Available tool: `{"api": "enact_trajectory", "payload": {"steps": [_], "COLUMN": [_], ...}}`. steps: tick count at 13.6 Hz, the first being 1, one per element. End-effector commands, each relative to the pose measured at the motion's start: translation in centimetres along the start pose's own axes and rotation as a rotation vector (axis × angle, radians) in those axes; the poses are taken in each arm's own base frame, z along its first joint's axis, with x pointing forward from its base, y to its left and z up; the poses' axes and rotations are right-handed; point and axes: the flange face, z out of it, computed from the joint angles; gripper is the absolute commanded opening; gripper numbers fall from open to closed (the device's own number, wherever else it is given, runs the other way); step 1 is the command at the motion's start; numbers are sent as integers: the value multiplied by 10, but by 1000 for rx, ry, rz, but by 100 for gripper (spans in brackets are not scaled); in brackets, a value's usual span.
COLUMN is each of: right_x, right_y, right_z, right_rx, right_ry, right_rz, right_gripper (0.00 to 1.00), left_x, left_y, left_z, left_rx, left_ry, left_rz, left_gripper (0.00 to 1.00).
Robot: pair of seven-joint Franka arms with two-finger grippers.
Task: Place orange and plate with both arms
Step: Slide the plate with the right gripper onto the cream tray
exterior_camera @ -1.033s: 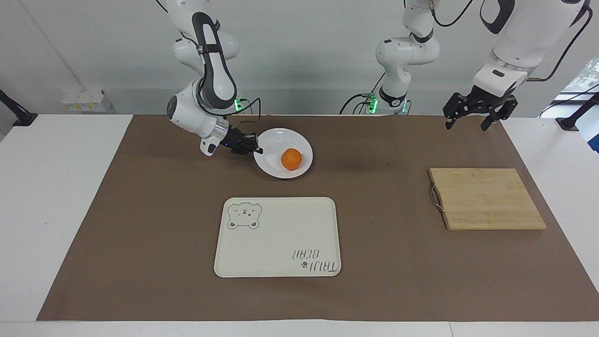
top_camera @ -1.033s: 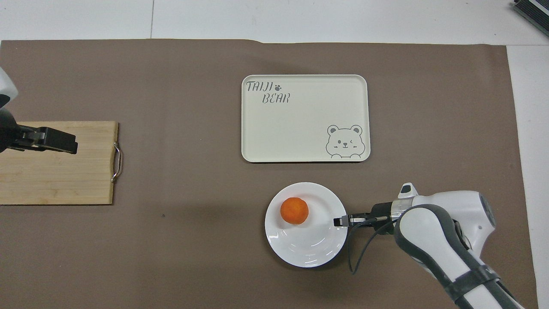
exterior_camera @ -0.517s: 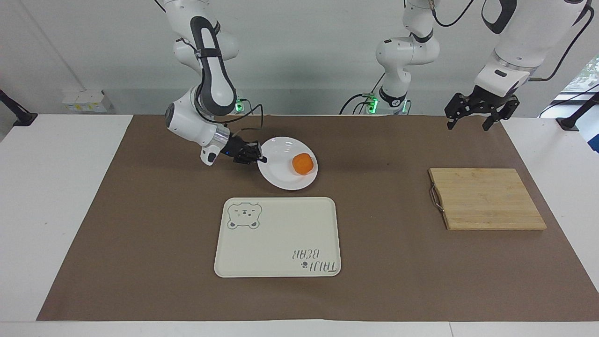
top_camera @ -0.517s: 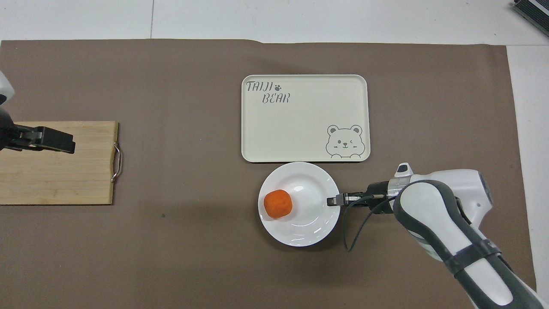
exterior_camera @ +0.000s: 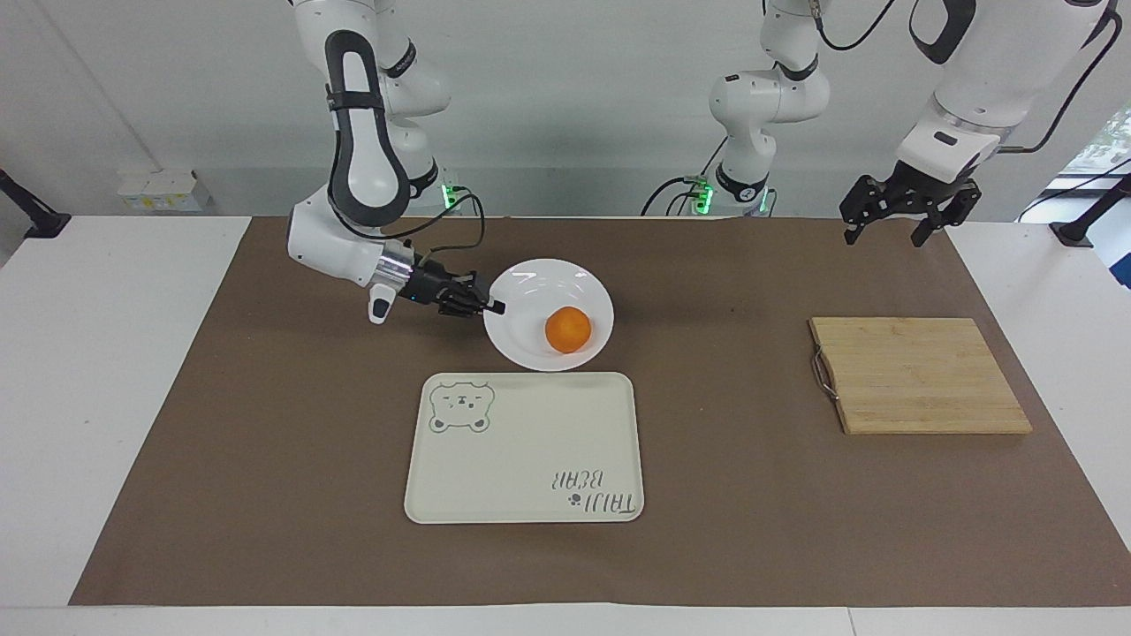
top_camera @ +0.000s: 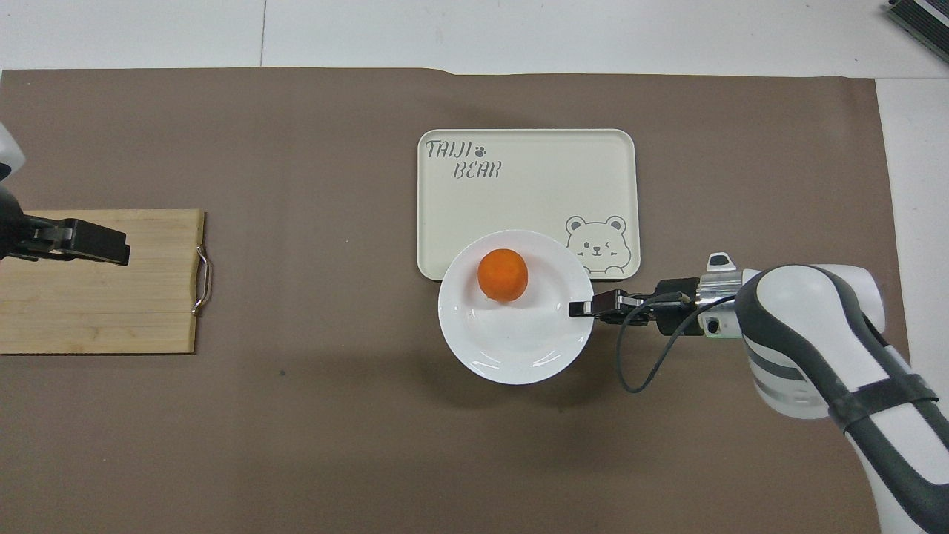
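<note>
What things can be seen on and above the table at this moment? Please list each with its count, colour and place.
plate: one, glossy white, held up by its rim, partly over the tray's edge nearest the robots
orange: one, bright orange, lying in the plate
tray: one, cream, bear drawing and lettering, mid-table
cutting board: one, light wood with metal handle, toward the left arm's end
paper sheet: one, brown, covering the table
right gripper: one, black, shut on the plate's rim
left gripper: one, black, open, waiting in the air over the cutting board
</note>
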Motion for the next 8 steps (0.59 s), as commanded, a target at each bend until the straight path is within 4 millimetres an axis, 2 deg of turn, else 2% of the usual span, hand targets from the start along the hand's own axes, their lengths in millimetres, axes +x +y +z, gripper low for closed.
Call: {"api": "enact_trajectory", "payload": {"steps": [1, 5, 7, 8], "right_x": [30, 80, 107, 119], "right_y": [-5, -7, 0, 3], "right_z": [-15, -36, -30, -27], "right_rx": [50, 46, 43, 40], "right_ry": [24, 79, 88, 98], "right_rz": [0, -26, -26, -27], "right_gripper": [0, 0, 0, 0], "left_x": [-7, -7, -7, -7], "left_y": [-4, -4, -3, 4], "left_z": [-2, -2, -2, -2], "left_rx": [22, 22, 22, 23], "left_ry": [3, 3, 3, -1], "left_rz": [-4, -4, -1, 11], "left_gripper": [100, 100, 100, 100]}}
